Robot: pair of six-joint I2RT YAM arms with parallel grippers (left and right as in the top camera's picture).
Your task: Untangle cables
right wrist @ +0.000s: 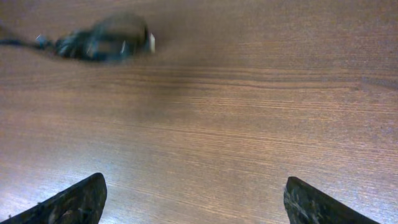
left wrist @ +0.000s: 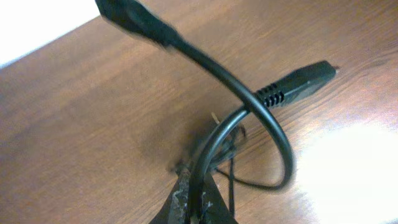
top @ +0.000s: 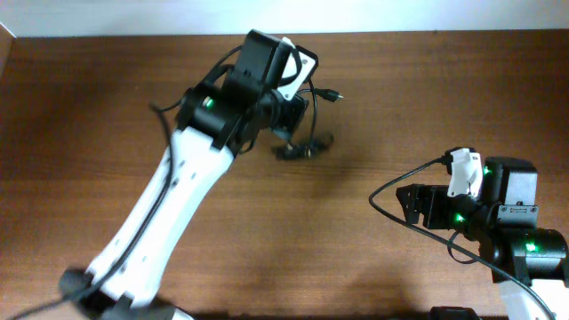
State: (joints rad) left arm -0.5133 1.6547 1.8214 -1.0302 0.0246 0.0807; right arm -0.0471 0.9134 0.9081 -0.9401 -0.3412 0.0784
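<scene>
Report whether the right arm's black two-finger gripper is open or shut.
Open. Right wrist view: the black right gripper holds its fingertips far apart, bare brown wooden table between.

cables (right wrist: pixel 102 38): blurred clump at far left, one strand cut by the edge
upper plug (left wrist: pixel 134 22): blurred, cropped at the top
left gripper (left wrist: pixel 196 194): mostly cropped below; in the overhead view, hidden under its wrist
</scene>
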